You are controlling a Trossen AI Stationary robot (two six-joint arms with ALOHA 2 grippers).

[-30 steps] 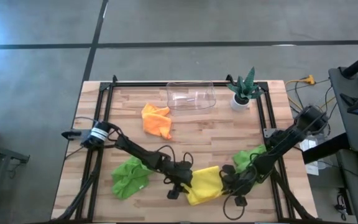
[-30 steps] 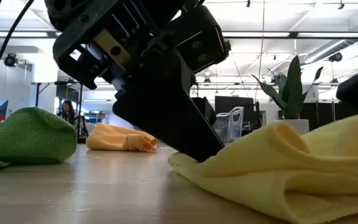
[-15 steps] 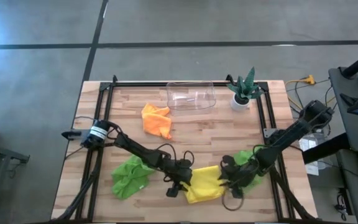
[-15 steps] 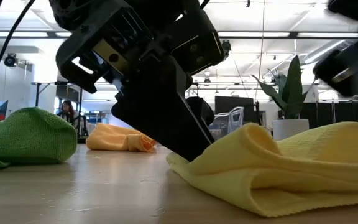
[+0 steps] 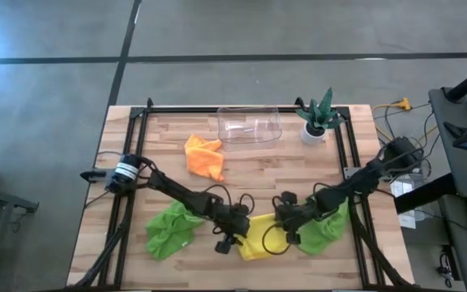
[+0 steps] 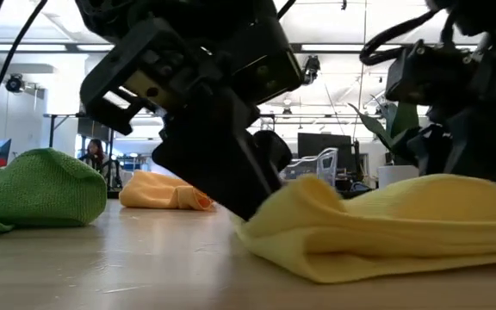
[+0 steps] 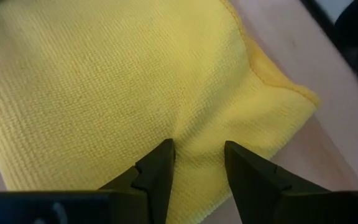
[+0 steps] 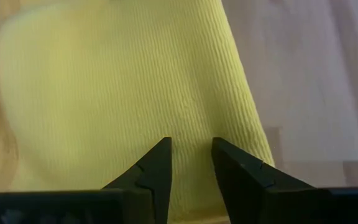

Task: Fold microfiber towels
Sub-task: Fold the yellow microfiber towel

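The yellow towel (image 5: 258, 239) lies doubled over near the table's front edge, between my two grippers. My left gripper (image 5: 240, 230) slants down onto the towel's left part and is part open on it. My right gripper (image 5: 284, 224) comes from the right, over the towel's right part, and is part open over its upper layer. One lime green towel (image 5: 171, 230) lies crumpled at the front left and another (image 5: 324, 230) at the front right under my right arm. The orange towel (image 5: 204, 156) lies crumpled farther back. My left gripper rests on the yellow cloth (image 7: 195, 144) with its two fingertips parted, at the towel's left part. The fingers slant down from the table's left side. The towel lies on the table there, with creases running toward the fingers. My right gripper has its two parted fingertips over the towel's upper layer (image 8: 190, 153), slanting down from the table's right. That layer lies folded over the rest of the towel (image 6: 377, 228), whose lower layers rest on the table.
A clear plastic container (image 5: 250, 124) and a potted green plant (image 5: 316, 118) stand at the table's far edge. A black frame (image 5: 136, 130) runs along the table's sides. Bare wood (image 5: 274, 174) shows in the table's middle.
My right gripper has gone mostly toward the table's far edge, over the yellow towel's right part. The towel is about as wide as before, and the green towel at the right shows more. The towel's left part under my left gripper has stayed in place.
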